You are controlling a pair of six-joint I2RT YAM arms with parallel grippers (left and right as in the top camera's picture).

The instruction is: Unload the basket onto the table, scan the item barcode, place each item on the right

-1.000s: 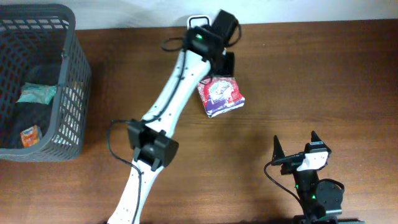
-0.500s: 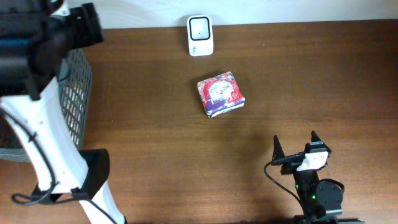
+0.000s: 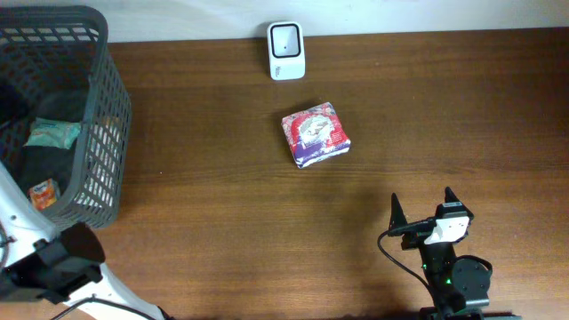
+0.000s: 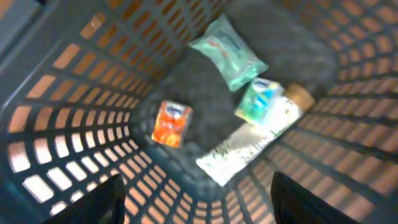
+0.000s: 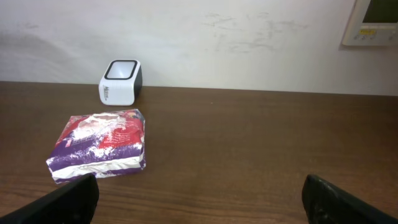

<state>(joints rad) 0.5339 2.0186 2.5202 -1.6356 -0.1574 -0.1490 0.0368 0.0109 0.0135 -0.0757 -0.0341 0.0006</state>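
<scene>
At the near right edge of the surface, your right pincer sits parked with its fingers spread wide and nothing between them. It looks across at the foil packet. Your left pincer hangs over the basket at the left, its fingers well apart and empty.

The basket floor holds an orange sachet, a white tube, a teal pack resting against that tube, and a green wipes pack just beyond. The red, purple and white foil packet lies flat in the middle of the surface, apart from the barcode scanner at the far edge.

If you go into the basket for the next item, these are the risks as I judge them:

- The left wrist view is blurred, so your aim may drift.
- A finger may snag in the lattice wall.
- Closing on the teal pack may drag the tube up with it.

If the foil packet is the one to scan, I cannot tell which face carries its code. A grip over the code would hide it from the scanner's window.
</scene>
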